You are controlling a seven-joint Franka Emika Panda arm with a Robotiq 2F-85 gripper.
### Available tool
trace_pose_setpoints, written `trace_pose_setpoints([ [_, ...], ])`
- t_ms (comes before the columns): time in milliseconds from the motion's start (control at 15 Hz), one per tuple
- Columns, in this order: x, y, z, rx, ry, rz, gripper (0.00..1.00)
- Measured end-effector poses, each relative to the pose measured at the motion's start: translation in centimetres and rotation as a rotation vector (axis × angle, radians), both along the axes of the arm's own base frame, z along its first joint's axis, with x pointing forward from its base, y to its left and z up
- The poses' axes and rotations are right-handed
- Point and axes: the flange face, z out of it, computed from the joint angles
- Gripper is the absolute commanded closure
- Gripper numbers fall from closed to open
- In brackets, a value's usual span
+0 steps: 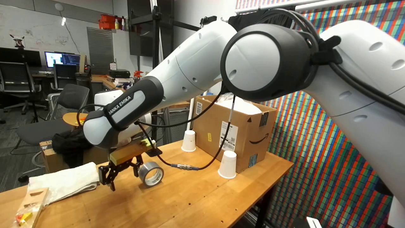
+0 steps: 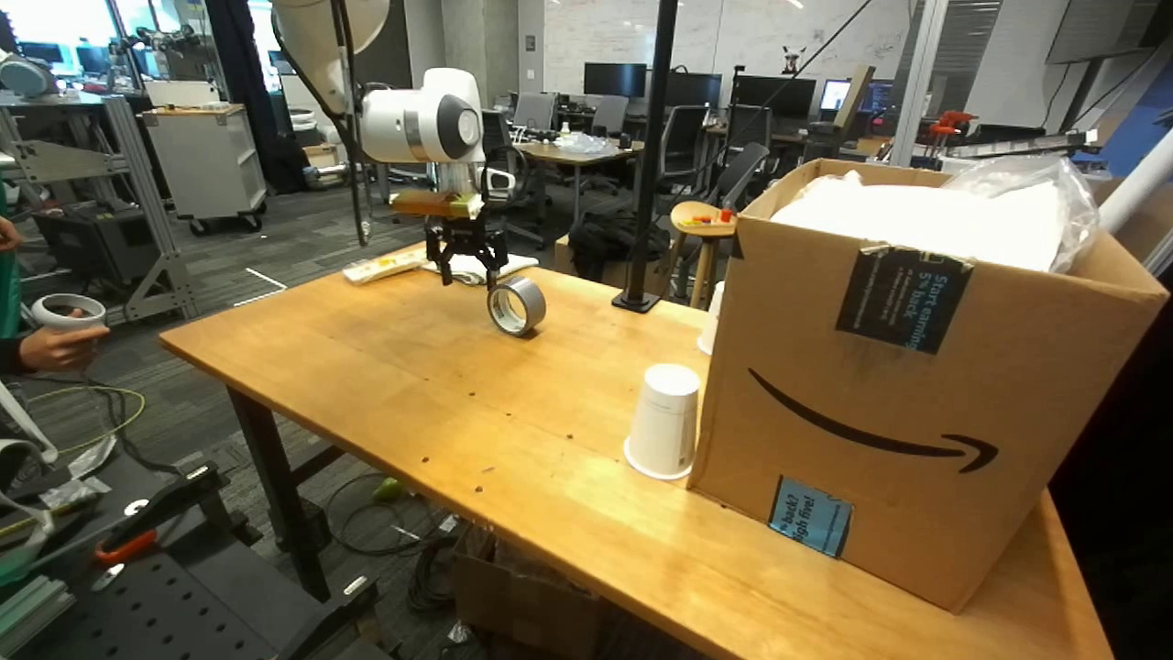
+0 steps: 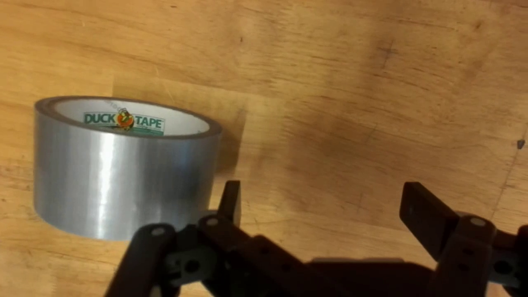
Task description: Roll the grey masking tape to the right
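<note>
- One grey duct tape [image 3: 123, 181], left in the wrist view, is stood on edge on the table [image 3: 313, 74].
- Likely light, stiff; best pushed at its outer curve.
- Rightward, the gripper [image 3: 320, 196] is spread wide, empty.

Gripper [image 2: 469, 278] is hanging over the wooden table [image 2: 531, 403], jaws apart, grey tape [image 2: 532, 299] standing on edge right beside it (can't tell if they're touching), and an upside-down paper cup [image 2: 663, 423] is parked by that big cardboard box [image 2: 916, 390].
</note>
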Motion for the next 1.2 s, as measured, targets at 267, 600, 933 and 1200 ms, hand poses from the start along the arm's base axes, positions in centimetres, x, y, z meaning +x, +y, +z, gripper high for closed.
trace_pose_setpoints([
  [267, -0.3, 0.9, 0.0, 0.001, 0.0, 0.013, 0.0],
  [600, -0.3, 0.7, -0.2, -0.002, 0.004, 0.01, 0.0],
  [933, 0.4, -2.5, -0.4, -0.021, 0.005, -0.031, 0.0],
  [1200, 0.9, -4.8, -0.6, -0.03, 0.008, -0.062, 0.0],
])
